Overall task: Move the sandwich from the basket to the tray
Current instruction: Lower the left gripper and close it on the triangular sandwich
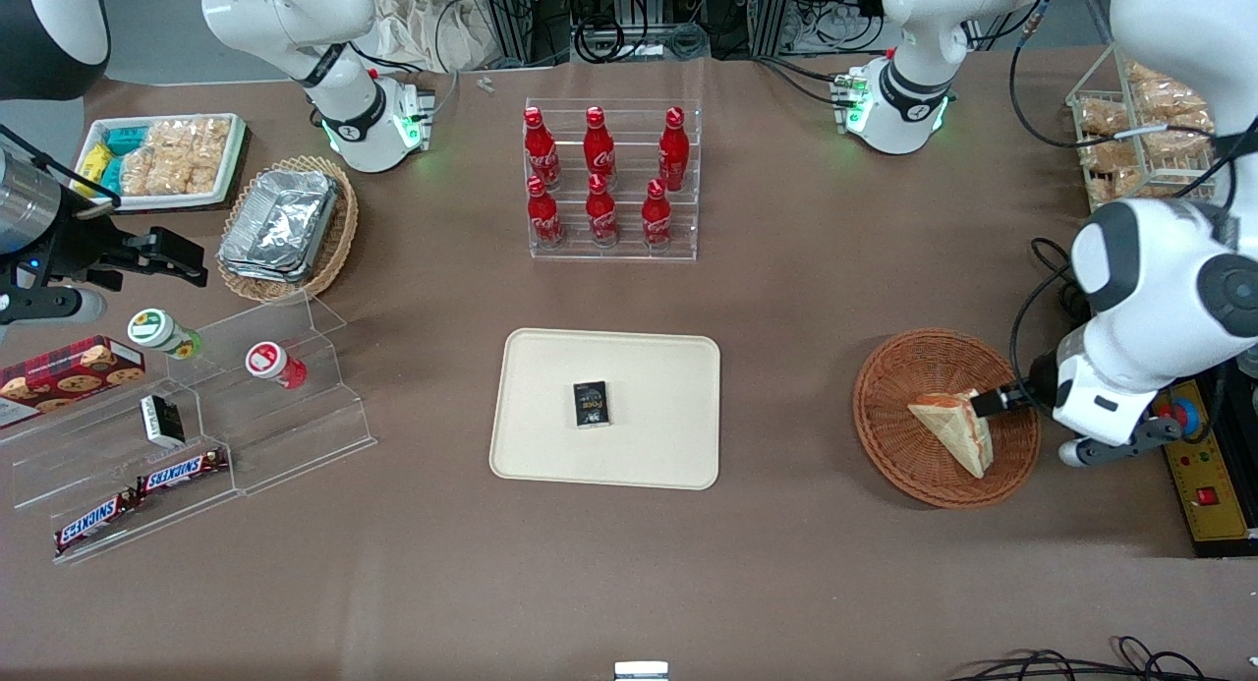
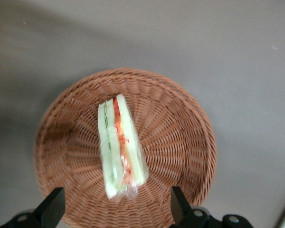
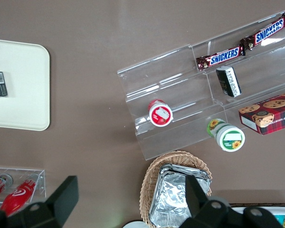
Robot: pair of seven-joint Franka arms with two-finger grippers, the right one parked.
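Note:
The sandwich [image 1: 958,430] is a clear-wrapped wedge of pale bread with orange-red filling. It lies in the round reddish-brown wicker basket [image 1: 875,406] toward the working arm's end of the table. The cream tray [image 1: 658,367] lies mid-table. My left gripper [image 1: 993,403] hovers over the basket's rim, close to the sandwich's wide end. In the left wrist view the gripper [image 2: 116,197] is open, its black fingers [image 2: 54,202] spread wide apart over the basket [image 2: 180,128], with the sandwich [image 2: 119,147] lying lengthwise between and ahead of them, untouched.
A small dark box [image 1: 592,404] lies on the tray. A clear rack of red bottles [image 1: 609,180] stands farther from the front camera than the tray. Clear steps with snacks [image 1: 187,435] and an oval basket of foil trays [image 1: 285,224] lie toward the parked arm's end.

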